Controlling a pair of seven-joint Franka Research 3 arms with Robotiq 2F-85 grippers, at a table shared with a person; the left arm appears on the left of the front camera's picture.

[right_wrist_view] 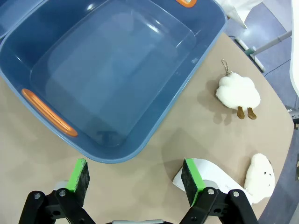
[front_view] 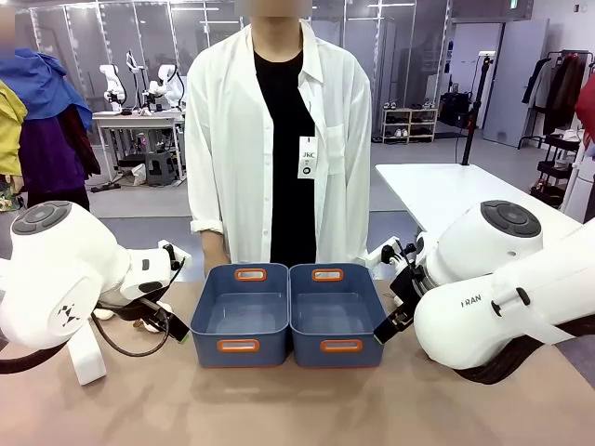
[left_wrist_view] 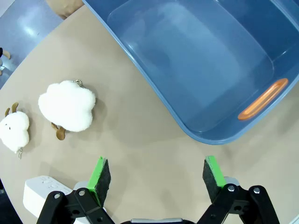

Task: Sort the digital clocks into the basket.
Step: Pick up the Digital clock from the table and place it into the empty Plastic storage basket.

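Tan tabletop [left_wrist_view: 154,158] — smooth blue basket [left_wrist_view: 205,136], fluffy plush [left_wrist_view: 67,105], rounded white clock [left_wrist_view: 39,196].

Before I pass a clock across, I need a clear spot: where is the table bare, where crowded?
Bare: the table strip in front of both blue bins, and inside the left bin and right bin. Crowded: beside the left bin, two plush toys and a white clock; beside the right bin, two more plush toys and a second white clock.

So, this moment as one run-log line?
left gripper: open, empty | right gripper: open, empty | left clock, right clock: on table | left bin, right bin: no clocks
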